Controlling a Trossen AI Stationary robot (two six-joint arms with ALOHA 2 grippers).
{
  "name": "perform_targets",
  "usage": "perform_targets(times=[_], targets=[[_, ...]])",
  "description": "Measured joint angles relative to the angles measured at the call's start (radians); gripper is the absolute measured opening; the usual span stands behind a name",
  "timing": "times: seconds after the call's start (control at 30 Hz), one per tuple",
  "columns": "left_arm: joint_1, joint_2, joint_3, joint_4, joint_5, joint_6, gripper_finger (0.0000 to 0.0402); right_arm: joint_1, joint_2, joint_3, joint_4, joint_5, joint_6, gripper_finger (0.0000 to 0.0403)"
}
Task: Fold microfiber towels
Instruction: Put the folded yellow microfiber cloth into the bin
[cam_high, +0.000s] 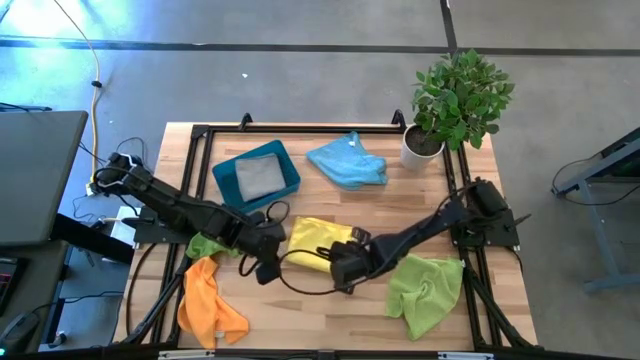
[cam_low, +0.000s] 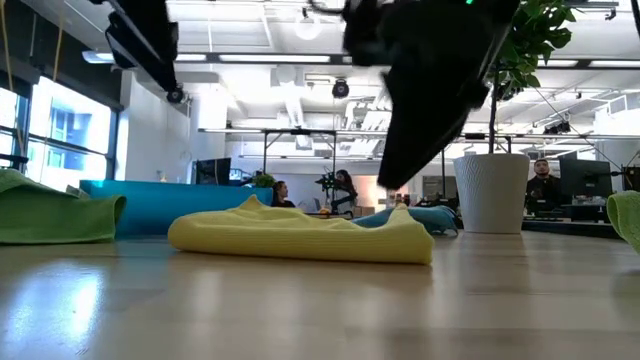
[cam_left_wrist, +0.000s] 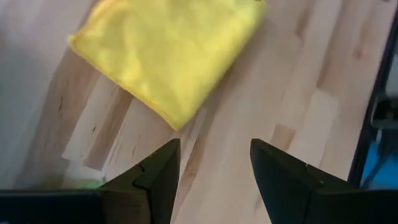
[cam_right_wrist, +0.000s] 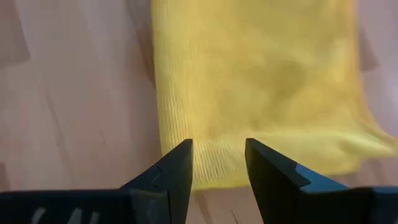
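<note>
Yellow towel lies folded flat mid-table, w/ both grippers at it from either side. Left gripper sits just off the towel's near-left corner, fingers apart over bare wood, nothing between them; in its wrist view the towel's corner is just ahead of the tips, not touching. Right gripper is at the towel's right edge, jaws apart, nothing pinched; right wrist view shows the finger tips over the towel's hem, cloth visible in the gap, but whether they touch it I can't tell. Low view: yellow towel a low flat stack on the table, a dark arm hanging over its right end. Other towels: orange one crumpled at the near-left edge, w/ a lime-green one just behind it, partly under the left arm; a second green towel bunched near-right, just beside the right arm; light blue one rumpled at the far side, between tray and plant; grey one folded inside the teal tray, far-left of centre. Potted plant in a white pot stands at the far-right corner. People show in the room beyond the table in the low view.
</note>
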Motion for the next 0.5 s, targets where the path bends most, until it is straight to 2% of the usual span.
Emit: perform_targets(times=[0.17,0.3,0.5], targets=[[0.006,0.025,0.001,0.018,-0.086,-0.125,0.0184,0.045,-0.086,0.000,-0.112,0.083,0.053,0.0139],[0.033,0.086,0.000,0.030,-0.105,-0.187,0.0184,0.074,-0.168,0.000,-0.244,0.140,0.027,0.0139],[0.109,0.219,0.001,0.155,-0.102,-0.215,0.0184,0.101,-0.301,0.000,-0.474,0.253,0.011,0.0139]])
